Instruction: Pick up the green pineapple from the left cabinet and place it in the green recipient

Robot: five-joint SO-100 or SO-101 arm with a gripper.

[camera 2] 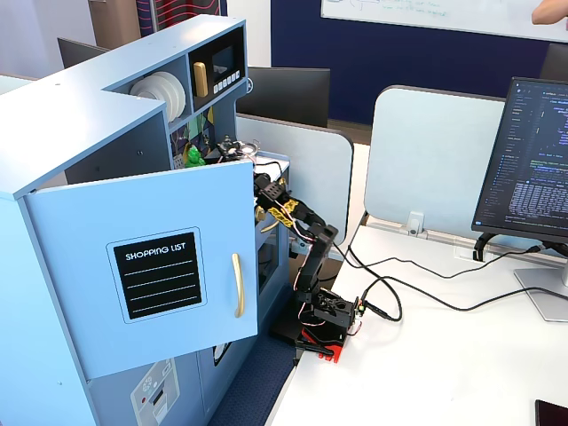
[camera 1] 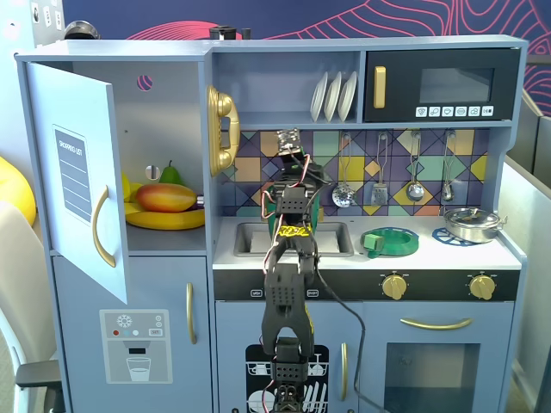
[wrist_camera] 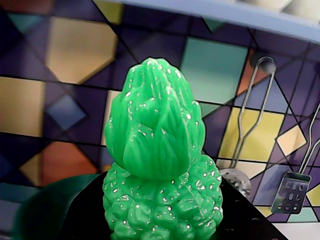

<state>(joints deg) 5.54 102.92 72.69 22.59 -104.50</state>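
Green pineapple point(wrist_camera: 159, 165) upright in raised gripper point(camera 2: 197, 157) (arm extended).

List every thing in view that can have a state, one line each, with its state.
left cabinet: door open.
green pineapple: upright, held in the gripper in front of the tiled backsplash.
gripper: shut on the pineapple, raised above the counter.
mango: lying inside the open cabinet.
microwave: door shut.
pot: lid on.

Frontal fixed view, side fixed view share arm point(camera 1: 288, 284); wrist view close, facing backsplash point(wrist_camera: 60, 60).
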